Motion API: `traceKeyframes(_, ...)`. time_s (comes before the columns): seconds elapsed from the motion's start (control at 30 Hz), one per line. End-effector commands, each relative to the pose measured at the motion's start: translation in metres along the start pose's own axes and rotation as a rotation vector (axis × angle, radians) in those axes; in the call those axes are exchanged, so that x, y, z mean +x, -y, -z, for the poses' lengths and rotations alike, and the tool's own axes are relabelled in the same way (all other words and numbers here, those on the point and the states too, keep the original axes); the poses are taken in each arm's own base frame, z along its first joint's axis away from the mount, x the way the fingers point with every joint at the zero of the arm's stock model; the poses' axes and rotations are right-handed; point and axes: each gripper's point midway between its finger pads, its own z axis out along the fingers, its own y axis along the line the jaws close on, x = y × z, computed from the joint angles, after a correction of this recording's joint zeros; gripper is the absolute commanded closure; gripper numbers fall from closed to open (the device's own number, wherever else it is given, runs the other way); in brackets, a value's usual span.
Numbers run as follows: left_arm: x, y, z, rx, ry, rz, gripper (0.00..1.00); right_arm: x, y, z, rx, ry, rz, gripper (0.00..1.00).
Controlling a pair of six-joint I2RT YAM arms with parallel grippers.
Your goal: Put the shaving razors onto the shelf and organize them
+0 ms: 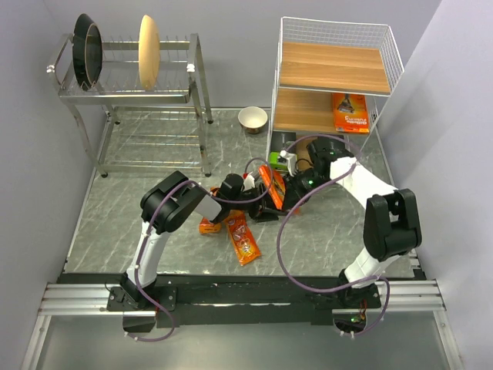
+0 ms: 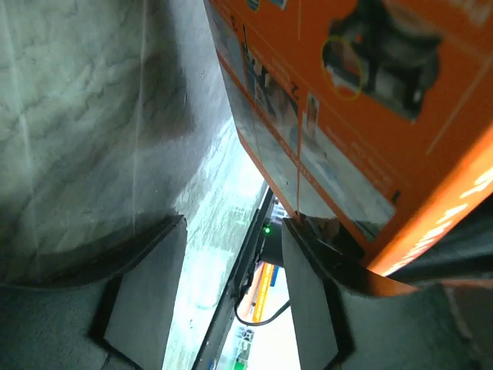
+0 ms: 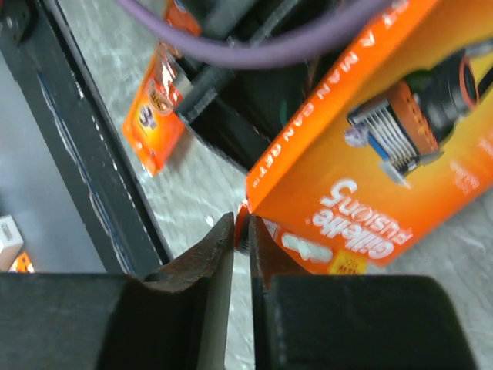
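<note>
marble table (image 1: 115, 223), dish rack (image 1: 139, 92), bowl (image 1: 253, 119), shelf (image 1: 331, 68), orange packs (image 1: 242, 239)

A robot lab's test cell, dressed up with household props.

The wire shelf (image 1: 331, 68) with wooden boards stands on a marble-patterned tabletop (image 1: 115, 223), boxed in by plain grey partition walls (image 1: 31, 154) behind it and to either side. In front of the shelf, 2 robot arms (image 1: 150, 254) with loose purple cables are bolted to an aluminium rail (image 1: 77, 297) at the table's edge. Left of the shelf stand a steel dish rack (image 1: 131, 94) and 1 bowl (image 1: 253, 119). Just before it is a shop-packed orange razor card (image 3: 362, 177).
</note>
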Motion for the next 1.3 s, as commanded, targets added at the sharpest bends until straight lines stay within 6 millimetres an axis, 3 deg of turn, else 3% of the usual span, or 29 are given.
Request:
traceKeyframes(0.0, 0.028, -0.079, 0.008, -0.266, -0.037, 0.305, 0.32, -0.028, -0.005, -0.005, 0.043, 0.095, 0.053, 0.87)
traceKeyframes(0.2, 0.008, -0.071, 0.051, -0.36, -0.043, 0.224, 0.12, -0.029, 0.0, -0.003, 0.089, 0.098, 0.077, 0.88)
traceKeyframes(0.5, 0.016, -0.059, 0.092, -0.269, 0.007, 0.153, 0.07, -0.018, 0.013, -0.019, 0.09, 0.055, 0.029, 0.93)
traceKeyframes(0.6, 0.007, -0.044, 0.084, -0.195, 0.039, 0.114, 0.07, -0.015, 0.009, -0.022, 0.076, 0.047, 0.034, 0.94)
traceKeyframes(0.7, -0.005, -0.024, 0.061, -0.134, 0.034, 0.053, 0.07, -0.018, 0.007, -0.026, 0.067, 0.051, 0.029, 0.94)
traceKeyframes(0.83, -0.006, -0.027, 0.034, -0.126, 0.011, 0.125, 0.08, -0.027, 0.001, -0.029, 0.055, 0.073, 0.033, 0.95)
traceKeyframes(0.9, -0.005, -0.019, 0.023, -0.091, 0.005, 0.121, 0.09, -0.029, -0.004, -0.03, 0.044, 0.078, 0.027, 0.97)
traceKeyframes(1.07, 0.002, -0.014, 0.017, -0.051, -0.005, 0.151, 0.15, -0.027, -0.017, -0.033, 0.032, 0.087, 0.025, 0.99)
traceKeyframes(1.23, 0.0, -0.01, 0.021, -0.028, -0.002, 0.143, 0.35, -0.027, -0.02, -0.04, 0.03, 0.094, 0.02, 0.99)
traceKeyframes(1.27, 0.0, -0.008, 0.022, -0.025, -0.003, 0.136, 0.43, -0.029, -0.02, -0.039, 0.033, 0.095, 0.019, 0.97)
